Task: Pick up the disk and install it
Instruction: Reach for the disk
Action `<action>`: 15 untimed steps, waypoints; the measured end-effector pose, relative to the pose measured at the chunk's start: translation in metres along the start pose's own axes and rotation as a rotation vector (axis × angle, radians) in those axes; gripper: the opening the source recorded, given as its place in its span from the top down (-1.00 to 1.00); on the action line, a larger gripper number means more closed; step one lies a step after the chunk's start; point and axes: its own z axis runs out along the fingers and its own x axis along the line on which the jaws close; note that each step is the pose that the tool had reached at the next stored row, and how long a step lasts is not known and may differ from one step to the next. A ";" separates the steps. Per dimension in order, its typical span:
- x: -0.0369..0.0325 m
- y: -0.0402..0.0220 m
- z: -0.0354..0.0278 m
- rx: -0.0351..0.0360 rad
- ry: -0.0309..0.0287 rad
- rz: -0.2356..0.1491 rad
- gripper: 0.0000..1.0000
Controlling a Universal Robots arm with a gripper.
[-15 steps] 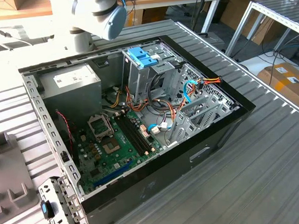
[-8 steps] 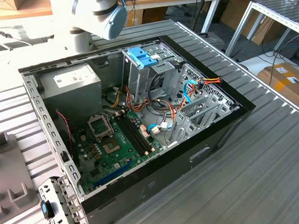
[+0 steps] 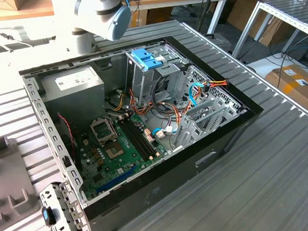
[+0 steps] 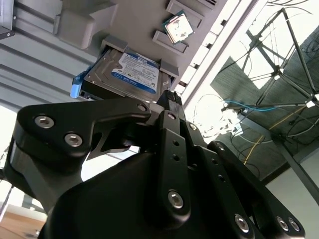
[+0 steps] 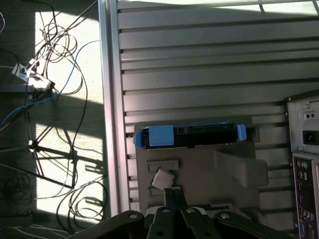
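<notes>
Disk (image 5: 189,135) sat on edge in a slot of a grey moulded holder (image 5: 234,169), its blue rails along its long sides and a blue tab at one end. In the second wrist view its labelled face (image 4: 124,74) showed, tilted towards the camera. The holder lay on the ribbed aluminium table (image 5: 199,64), just beside the rear panel of the computer case (image 5: 304,149). A small square processor chip (image 5: 162,178) rested in another recess of the same holder, near the disk but not touching it. Gripper (image 5: 173,190) hung above the holder on the chip side; its fingers were pressed together with nothing between them, and it was clear of the disk. In the second wrist view the joined fingertips (image 4: 169,97) pointed at the disk's near edge. In the exterior view the open case (image 3: 199,160) lay on the table with the motherboard (image 3: 114,150) exposed, the grey power-supply box (image 3: 75,84) in one corner and a bare blue bracket (image 3: 147,58) on top of the drive cage. The arm (image 3: 102,11) rose behind the case. Loose cables (image 5: 50,74) lay on the floor beyond the table edge.
</notes>
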 end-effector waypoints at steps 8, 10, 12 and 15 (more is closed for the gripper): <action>-0.0187 0.0014 0.0012 0.0001 0.0026 0.000 0.79; -0.0235 0.0017 0.0014 0.0003 0.0033 0.000 0.79; -0.0262 0.0019 0.0017 0.0002 0.0034 0.000 0.79; -0.0309 0.0023 0.0019 0.0003 0.0037 0.000 0.79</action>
